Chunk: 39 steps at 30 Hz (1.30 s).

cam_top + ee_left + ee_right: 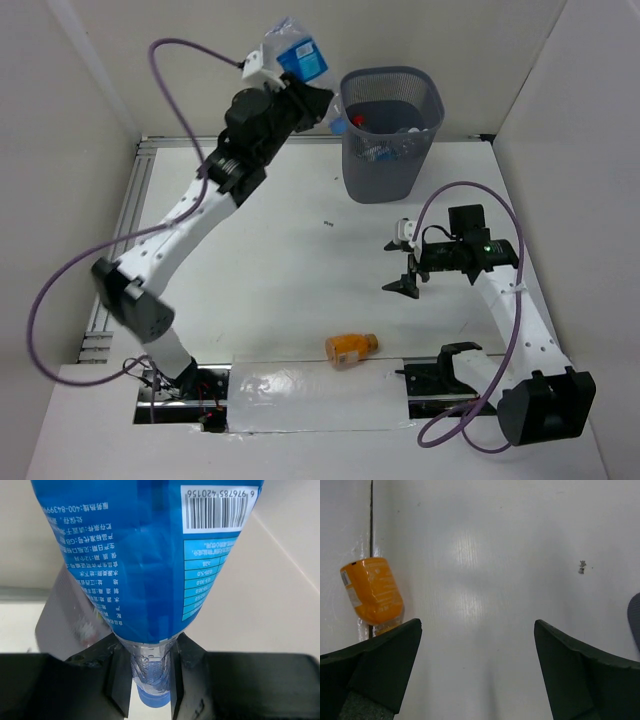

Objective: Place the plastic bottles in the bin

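The left end effector point(150, 682), up beside the rim of the grey mesh bin point(385, 180), is clamped on the neck of a crumpled clear bottle point(145, 555) with a blue cap and a blue label bearing Chinese print and the barcode digits 6 976785 420156. Further bottles point(385, 135), one red-capped, lie inside the bin. The right end effector point(477, 675), fingers wide apart and gripping nothing, hangs over the bench point(280, 270) near a short orange bottle point(372, 592) lying on its side, well apart from the bin.
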Each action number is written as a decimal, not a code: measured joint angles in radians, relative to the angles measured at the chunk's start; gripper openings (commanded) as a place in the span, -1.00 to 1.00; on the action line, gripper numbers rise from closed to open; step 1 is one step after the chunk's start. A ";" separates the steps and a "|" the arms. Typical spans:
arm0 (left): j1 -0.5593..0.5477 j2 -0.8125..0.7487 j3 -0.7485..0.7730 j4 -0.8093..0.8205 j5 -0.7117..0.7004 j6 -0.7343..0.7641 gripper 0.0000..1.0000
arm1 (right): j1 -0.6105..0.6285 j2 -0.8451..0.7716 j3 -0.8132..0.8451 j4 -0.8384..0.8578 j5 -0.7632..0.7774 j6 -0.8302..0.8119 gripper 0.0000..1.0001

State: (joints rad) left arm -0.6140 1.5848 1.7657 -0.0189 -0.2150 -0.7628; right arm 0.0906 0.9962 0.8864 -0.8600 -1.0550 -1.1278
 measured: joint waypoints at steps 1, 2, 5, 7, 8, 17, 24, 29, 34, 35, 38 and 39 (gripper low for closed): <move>0.016 0.085 0.071 0.043 0.025 -0.001 -0.75 | 0.005 -0.003 -0.011 -0.003 0.012 -0.005 0.98; 0.028 0.153 0.123 0.066 0.037 -0.002 -0.75 | 0.006 -0.004 -0.018 -0.005 0.022 -0.008 0.98; 0.046 0.375 0.344 0.120 0.043 -0.005 -0.75 | 0.007 -0.016 -0.045 -0.008 0.043 -0.011 0.98; 0.042 0.492 0.457 0.146 0.028 -0.005 -0.66 | 0.007 -0.031 -0.063 -0.010 0.054 -0.011 0.95; 0.035 0.550 0.520 0.162 0.012 0.000 -0.62 | 0.007 -0.039 -0.071 -0.012 0.058 -0.011 0.95; -0.040 0.765 0.702 0.209 -0.057 0.107 0.90 | -0.001 -0.076 -0.094 -0.014 0.081 0.007 0.99; -0.034 0.780 0.711 0.215 -0.050 0.136 1.00 | -0.010 -0.060 -0.096 -0.014 0.070 -0.016 0.99; -0.006 0.776 0.706 0.208 -0.019 0.138 1.00 | -0.003 -0.026 -0.097 -0.014 0.067 -0.027 0.99; 0.010 0.632 0.494 0.193 0.009 0.185 0.93 | 0.016 -0.003 -0.095 -0.008 0.055 -0.039 0.99; 0.008 0.588 0.447 0.180 0.018 0.196 0.90 | 0.025 0.003 -0.095 -0.010 0.047 -0.054 0.99; 0.002 0.395 0.270 0.105 0.040 0.234 0.80 | 0.075 0.036 -0.095 -0.048 0.023 -0.163 0.99; 0.002 0.305 0.169 0.127 0.045 0.245 0.78 | 0.097 0.045 -0.095 -0.061 0.019 -0.201 0.99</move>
State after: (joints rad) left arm -0.6125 1.8896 1.9350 0.1078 -0.1696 -0.5179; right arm 0.1879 1.0412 0.7910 -0.9207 -1.0355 -1.3293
